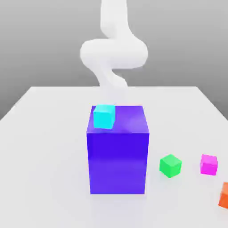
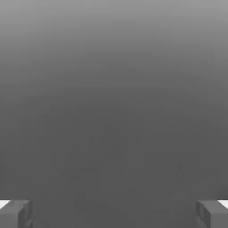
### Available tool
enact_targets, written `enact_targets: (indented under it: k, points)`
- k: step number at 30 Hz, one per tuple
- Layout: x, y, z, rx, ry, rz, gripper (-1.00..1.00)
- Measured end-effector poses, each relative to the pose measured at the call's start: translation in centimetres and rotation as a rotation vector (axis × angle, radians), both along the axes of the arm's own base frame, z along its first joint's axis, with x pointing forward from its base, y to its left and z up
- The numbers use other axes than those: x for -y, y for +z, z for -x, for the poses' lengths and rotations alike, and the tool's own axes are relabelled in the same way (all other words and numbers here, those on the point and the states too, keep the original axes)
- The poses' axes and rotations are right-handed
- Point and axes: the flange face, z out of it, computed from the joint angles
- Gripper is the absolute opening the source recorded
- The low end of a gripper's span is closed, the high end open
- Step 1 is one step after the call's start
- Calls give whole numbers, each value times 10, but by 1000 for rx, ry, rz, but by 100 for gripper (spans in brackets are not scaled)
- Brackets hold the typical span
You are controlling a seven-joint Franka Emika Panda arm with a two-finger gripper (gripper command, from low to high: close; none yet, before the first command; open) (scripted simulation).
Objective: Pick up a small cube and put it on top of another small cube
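Nothing stacked yet. Claw spread wide, empty. Cyan cube atop big blue block, near its front-left corner. Green cube, magenta cube, orange cube on worktop, right. Pick and stack remain.

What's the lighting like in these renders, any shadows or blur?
Exterior view: flat, even light on the white table; almost no cast shadows under the green cube or pink cube; the big blue block leaves a faint sheen on the table in front of it; the arm looks soft and washed out. Hand view: a smooth grey gradient, fingertips at the edge corners, gripper open.
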Motion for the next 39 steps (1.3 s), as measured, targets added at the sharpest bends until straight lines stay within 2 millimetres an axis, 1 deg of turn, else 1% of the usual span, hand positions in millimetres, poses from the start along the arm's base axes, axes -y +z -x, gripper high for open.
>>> enact_targets:
  k: [2,5,8,11,13,15,17,18,20,22,23,24,28,29,34,35,36,37,39]
  points:
    - [-31,-40,-22,-62,101,30,0]
    - [-79,-101,-42,-148,247,79,0]
    - [-128,-163,-47,-228,393,131,0]
    - [-175,-227,-39,-305,540,190,0]
    - [-204,-269,-26,-355,638,232,0]
    - [-229,-311,-8,-403,736,276,0]
    - [-253,-352,16,-449,838,324,0]
    - [-268,-372,34,-470,903,352,0]
    - [-284,-411,64,-514,1005,405,0]
    - [-290,-449,91,-560,1090,454,0]
    - [-291,-464,100,-576,1118,471,0]
    - [-292,-478,104,-584,1132,479,0]
    - [-292,-523,109,-591,1146,486,0]
    - [-292,-533,109,-592,1146,486,-100]
    - [-292,-533,109,-592,1146,486,-100]
    - [-292,-538,110,-592,1146,487,-100]
    - [-292,-535,109,-592,1146,487,-100]
    - [-292,-528,109,-592,1146,487,-100]
    - [-293,-509,109,-592,1146,488,-100]
